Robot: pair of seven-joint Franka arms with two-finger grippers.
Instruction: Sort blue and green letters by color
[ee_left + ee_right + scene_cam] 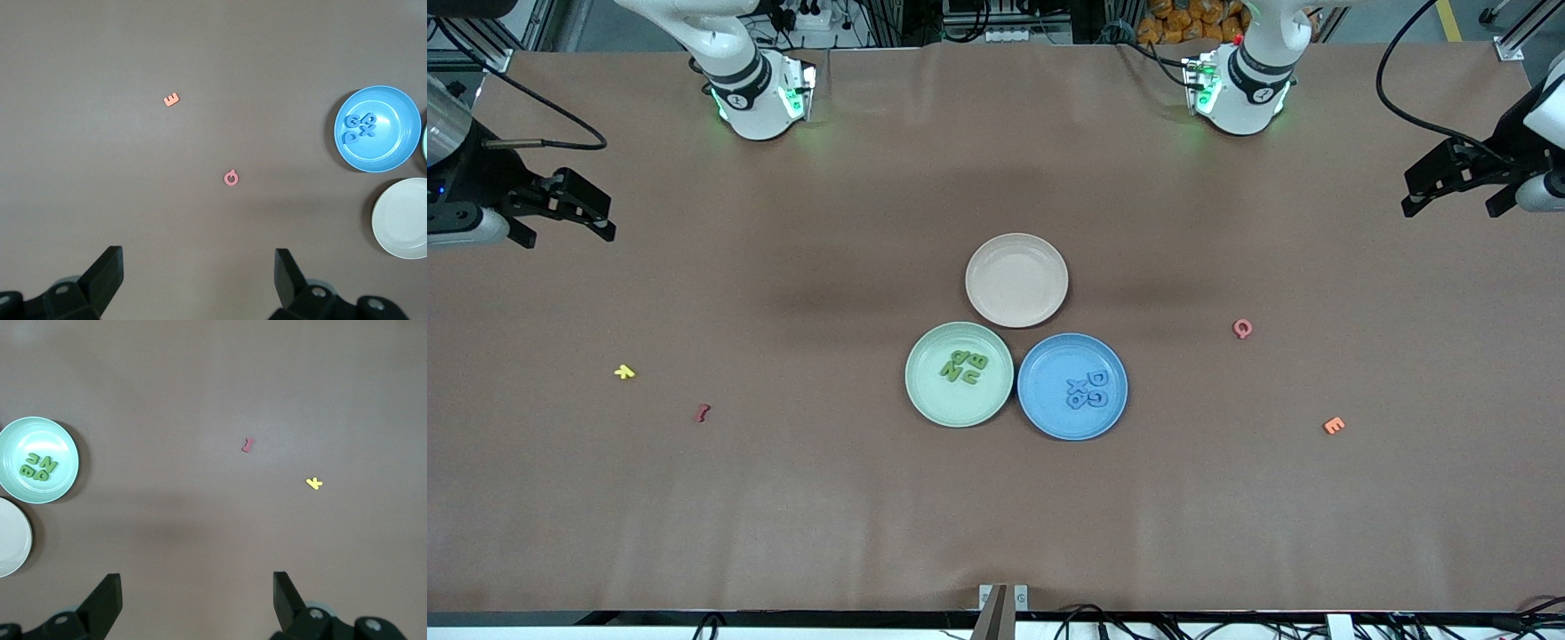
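Note:
Several green letters (964, 365) lie in a cluster in the green plate (927, 391); they also show in the right wrist view (39, 467). Several blue letters (1088, 390) lie in the blue plate (1049, 415); they also show in the left wrist view (359, 128). My left gripper (1449, 188) is open and empty, up at the left arm's end of the table; its fingers (107, 273) stand wide apart. My right gripper (569, 213) is open and empty, up at the right arm's end; its fingers (107, 595) stand wide apart.
An empty beige plate (1016, 279) lies near both coloured plates, farther from the front camera. A pink Q (1242, 329) and an orange E (1333, 426) lie toward the left arm's end. A yellow letter (624, 372) and a dark red letter (703, 412) lie toward the right arm's end.

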